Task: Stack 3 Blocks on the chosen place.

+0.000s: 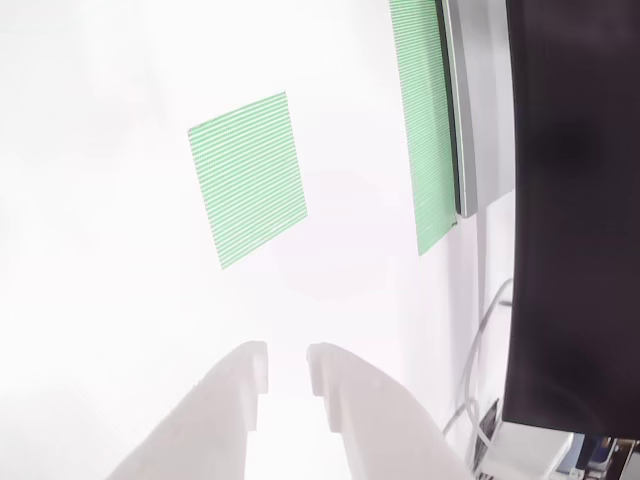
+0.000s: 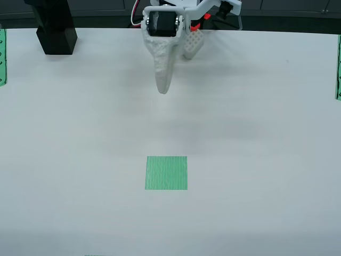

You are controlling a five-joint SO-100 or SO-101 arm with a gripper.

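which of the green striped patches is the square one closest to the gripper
The flat square green-and-white striped patch lying alone mid-table, in front of the white gripper. The other green striped bands are narrow strips cut off at the table's side edges.

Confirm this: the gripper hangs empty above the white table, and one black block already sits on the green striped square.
Not quite. The green striped square is bare in the fixed front view; no block sits on it. The black blocks stand at the table's far left corner. The rest holds: the gripper hangs empty above the white table.

Bare green-and-white striped square patch (image 2: 167,173) flat on the white table; black blocks (image 2: 55,26) stacked at far-left edge.
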